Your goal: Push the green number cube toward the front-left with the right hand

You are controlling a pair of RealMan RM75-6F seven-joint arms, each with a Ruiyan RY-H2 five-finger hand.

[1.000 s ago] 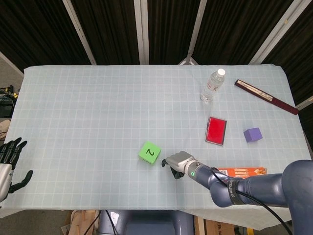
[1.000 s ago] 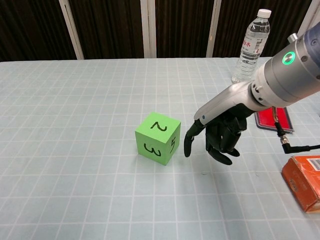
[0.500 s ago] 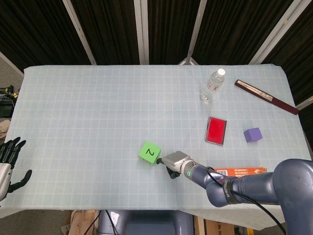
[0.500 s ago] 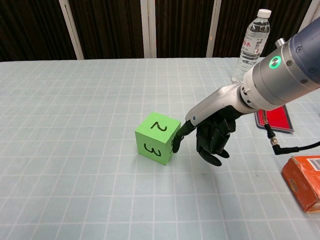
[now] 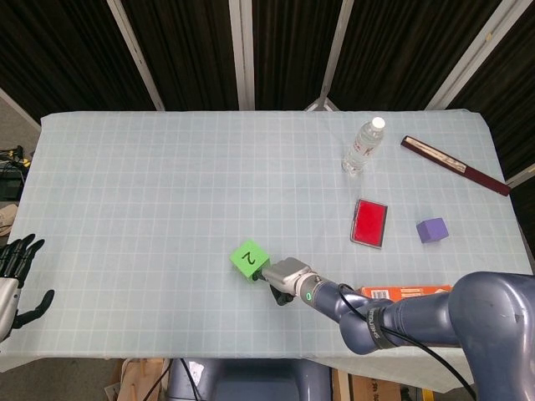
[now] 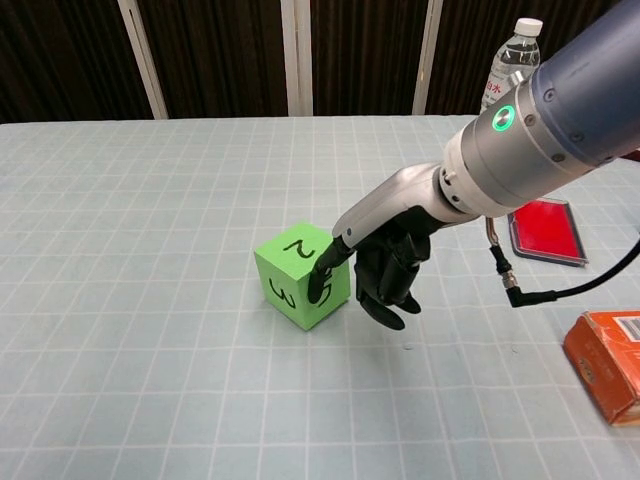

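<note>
The green number cube sits near the table's front middle, showing 2 on top and 3 on its near face. My right hand is just to its right, index finger pressing the cube's right face while the other fingers curl downward, holding nothing. My left hand hangs off the table's front-left edge with fingers spread and nothing in it; only the head view shows it.
At the right lie a red flat case, a purple block, a water bottle, a dark red long box and an orange box near the front edge.
My right hand has moved left, met the cube's right side and shoved it a little to the left, turning it slightly. The left hand has stayed where it was.
</note>
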